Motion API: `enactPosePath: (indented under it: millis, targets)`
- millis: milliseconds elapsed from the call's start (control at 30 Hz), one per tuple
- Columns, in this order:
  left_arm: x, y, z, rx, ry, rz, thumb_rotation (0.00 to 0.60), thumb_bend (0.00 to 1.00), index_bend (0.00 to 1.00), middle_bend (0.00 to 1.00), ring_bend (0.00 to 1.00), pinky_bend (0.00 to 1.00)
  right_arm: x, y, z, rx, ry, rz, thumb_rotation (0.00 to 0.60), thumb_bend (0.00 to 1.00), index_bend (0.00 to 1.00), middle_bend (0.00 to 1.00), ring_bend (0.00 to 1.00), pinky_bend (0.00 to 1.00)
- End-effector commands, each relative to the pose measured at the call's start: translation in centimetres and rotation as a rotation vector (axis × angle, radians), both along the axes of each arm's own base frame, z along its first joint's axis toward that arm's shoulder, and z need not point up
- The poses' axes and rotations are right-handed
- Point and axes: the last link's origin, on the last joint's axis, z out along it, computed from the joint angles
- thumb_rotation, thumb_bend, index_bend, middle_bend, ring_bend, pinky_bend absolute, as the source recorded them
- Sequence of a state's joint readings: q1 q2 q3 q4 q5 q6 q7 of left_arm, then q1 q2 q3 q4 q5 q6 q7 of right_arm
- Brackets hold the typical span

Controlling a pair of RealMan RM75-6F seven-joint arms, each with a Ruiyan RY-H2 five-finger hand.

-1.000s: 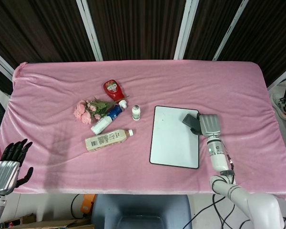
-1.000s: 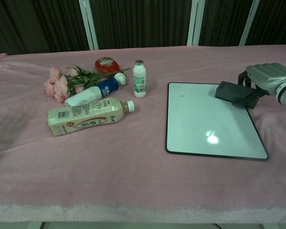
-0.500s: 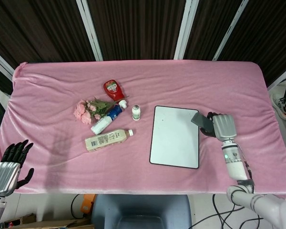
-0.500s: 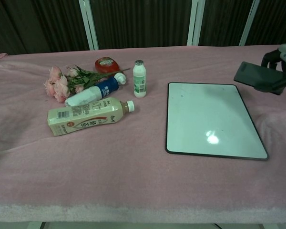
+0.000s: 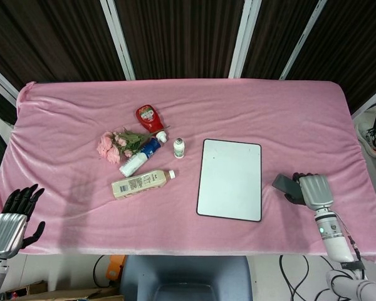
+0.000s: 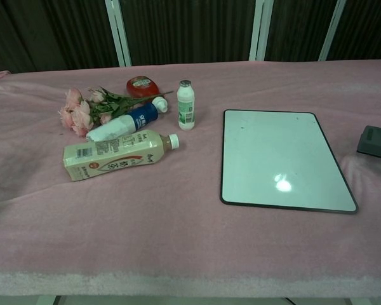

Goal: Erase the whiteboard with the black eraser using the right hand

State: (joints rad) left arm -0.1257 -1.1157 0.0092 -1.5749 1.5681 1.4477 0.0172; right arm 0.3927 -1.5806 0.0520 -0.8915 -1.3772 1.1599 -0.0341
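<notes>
Pink flowers [image 5: 113,143], a ketchup bottle [image 5: 150,118] and a blue-labelled bottle [image 5: 140,157] lay clustered on the pink cloth [image 5: 69,119]. A tan drink bottle [image 5: 140,184] lay beside them. A small white bottle [image 5: 179,148] stood upright, all well apart from the right hand.

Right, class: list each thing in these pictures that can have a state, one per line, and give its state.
Rectangular black-framed whiteboard: flat, mostly clean.
Black block eraser: off the board, held.
Right hand: holds the eraser.
Left hand: empty, fingers apart.
Beige capped drink bottle: on its side.
Small white bottle: upright.
Red ketchup bottle: lying down.

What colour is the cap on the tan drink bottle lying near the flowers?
White; the tan drink bottle's cap shows best in the chest view.
</notes>
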Motion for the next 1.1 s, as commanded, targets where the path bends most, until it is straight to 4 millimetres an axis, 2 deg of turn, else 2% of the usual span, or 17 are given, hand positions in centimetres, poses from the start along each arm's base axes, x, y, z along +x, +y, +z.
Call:
enactPosePath:
  millis: [33, 133, 300, 400, 600, 667, 733, 833, 967, 1100]
  targets:
    - [0.0, 0.0, 0.0, 0.001, 0.000, 0.000, 0.600, 0.43, 0.00, 0.00, 0.00, 0.00, -0.4, 0.1, -0.4, 0.039, 0.005, -0.003, 0.600, 0.44, 0.52, 0.56, 0.49, 0.67]
    - [0.0, 0.1, 0.0, -0.003, 0.001, 0.002, 0.600, 0.43, 0.00, 0.00, 0.00, 0.00, -0.9, 0.3, -0.1, 0.062, 0.017, -0.019, 0.600, 0.44, 0.35, 0.45, 0.37, 0.65]
    - [0.0, 0.0, 0.0, -0.003, -0.001, 0.002, 0.600, 0.43, 0.00, 0.00, 0.00, 0.00, -1.1, 1.3, 0.9, 0.085, 0.028, -0.028, 0.600, 0.41, 0.20, 0.35, 0.28, 0.59]
    - [0.0, 0.0, 0.0, 0.001, -0.004, -0.001, 0.600, 0.43, 0.00, 0.00, 0.00, 0.00, -0.5, 2.4, 2.2, 0.069, -0.020, -0.019, 0.600, 0.37, 0.14, 0.30, 0.23, 0.54]
    - [0.0, -0.1, 0.2, 0.005, -0.009, -0.003, 0.600, 0.43, 0.00, 0.00, 0.00, 0.00, 2.2, 5.4, 5.7, -0.010, -0.146, 0.058, 0.600, 0.36, 0.07, 0.25, 0.17, 0.44]
    - [0.1, -0.2, 0.3, 0.017, -0.013, -0.008, 0.600, 0.43, 0.00, 0.00, 0.00, 0.00, 3.0, 7.0, 7.1, -0.052, -0.145, 0.066, 0.600, 0.36, 0.04, 0.20, 0.11, 0.35]
    - [0.2, -0.3, 0.5, 0.033, -0.019, -0.021, 0.600, 0.43, 0.00, 0.00, 0.00, 0.00, 3.7, 8.7, 8.2, -0.097, -0.117, 0.055, 0.600, 0.35, 0.01, 0.11, 0.04, 0.22]
    - [0.3, -0.5, 0.7, 0.054, -0.024, -0.040, 0.600, 0.43, 0.00, 0.00, 0.00, 0.00, 4.7, 10.6, 9.1, -0.179, -0.140, 0.059, 0.600, 0.34, 0.00, 0.03, 0.00, 0.10]
    - [0.2, -0.6, 0.7, 0.056, -0.026, -0.050, 0.600, 0.43, 0.00, 0.00, 0.00, 0.00, 5.1, 12.0, 9.3, -0.194, -0.129, 0.088, 0.600, 0.34, 0.00, 0.01, 0.00, 0.09]
    - [0.3, -0.6, 0.6, 0.054, -0.023, -0.052, 0.600, 0.43, 0.00, 0.00, 0.00, 0.00, 5.1, 12.3, 8.8, -0.161, -0.119, 0.092, 0.600, 0.34, 0.00, 0.01, 0.00, 0.09]
